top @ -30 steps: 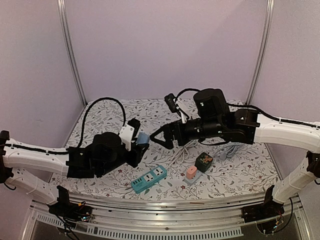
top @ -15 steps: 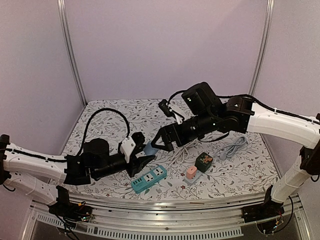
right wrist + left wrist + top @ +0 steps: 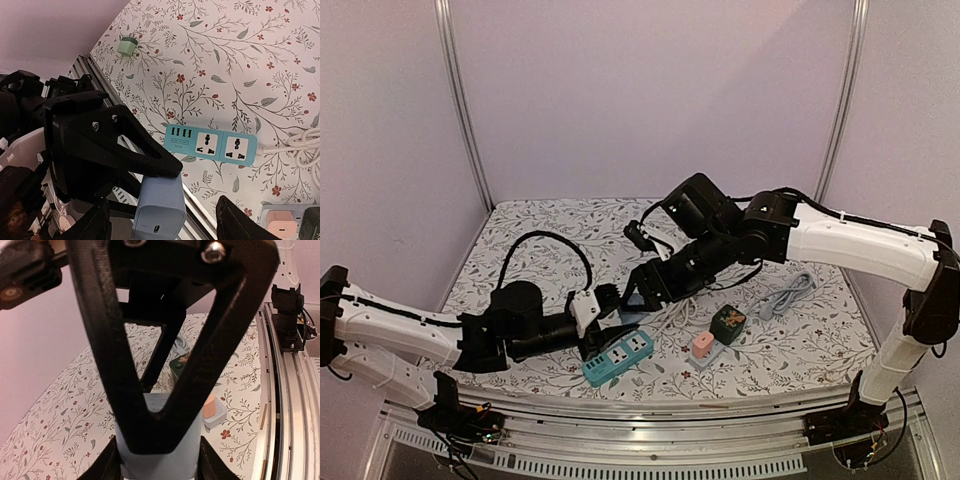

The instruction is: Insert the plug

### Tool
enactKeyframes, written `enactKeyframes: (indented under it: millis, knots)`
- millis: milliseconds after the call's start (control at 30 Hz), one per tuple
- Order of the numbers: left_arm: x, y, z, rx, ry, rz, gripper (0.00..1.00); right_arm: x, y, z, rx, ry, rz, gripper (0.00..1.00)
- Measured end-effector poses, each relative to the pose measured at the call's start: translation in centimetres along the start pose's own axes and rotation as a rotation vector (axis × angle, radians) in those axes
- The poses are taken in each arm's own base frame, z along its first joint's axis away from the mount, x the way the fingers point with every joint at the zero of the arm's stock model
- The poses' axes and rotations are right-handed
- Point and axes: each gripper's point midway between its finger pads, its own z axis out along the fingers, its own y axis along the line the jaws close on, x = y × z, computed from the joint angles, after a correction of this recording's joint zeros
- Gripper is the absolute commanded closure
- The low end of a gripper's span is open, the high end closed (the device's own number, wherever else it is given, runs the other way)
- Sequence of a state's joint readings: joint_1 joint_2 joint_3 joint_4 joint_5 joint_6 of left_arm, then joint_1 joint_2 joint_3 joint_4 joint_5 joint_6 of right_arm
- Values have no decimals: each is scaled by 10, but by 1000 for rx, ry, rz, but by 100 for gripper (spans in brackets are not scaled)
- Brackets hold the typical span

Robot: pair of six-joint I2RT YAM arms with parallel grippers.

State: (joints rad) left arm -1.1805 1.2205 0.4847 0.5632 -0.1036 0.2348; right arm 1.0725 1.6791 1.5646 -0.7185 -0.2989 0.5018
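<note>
Above floral-print cloth (image 3: 530, 240), the left gripper (image 3: 157, 470) clamps a boxy pale-blue plug (image 3: 157, 215); the right gripper (image 3: 162, 222) spreads wide.

A pale blue plug (image 3: 159, 210), a teal power strip (image 3: 211, 145), and a white surface (image 3: 260, 60) sprigged with red flowers.

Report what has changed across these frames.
Both arms moved toward the power strip. The left gripper, shut on the blue adapter, carried it rightward; the right gripper, open, came down to straddle it. No release visible. The strip, green cube and pink plug stayed put.
</note>
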Motion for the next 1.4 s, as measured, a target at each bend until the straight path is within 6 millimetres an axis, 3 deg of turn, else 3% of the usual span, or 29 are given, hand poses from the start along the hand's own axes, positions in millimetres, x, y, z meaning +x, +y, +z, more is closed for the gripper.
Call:
enactKeyframes:
  millis: [200,833,1100,1200,1400]
  knots:
    - [12,-1,7,-7,42,37,100,13,-7,14,8,67,38,37]
    - [16,7,19,-64,64,45,100,14,-13,14,27,73,74,60]
    - [18,9,23,-88,80,60,100,12,-19,15,62,60,82,60]
    - [20,8,26,-97,91,68,100,14,-23,16,82,64,90,66]
    - [28,6,30,-112,119,90,100,18,-33,21,113,84,105,91]
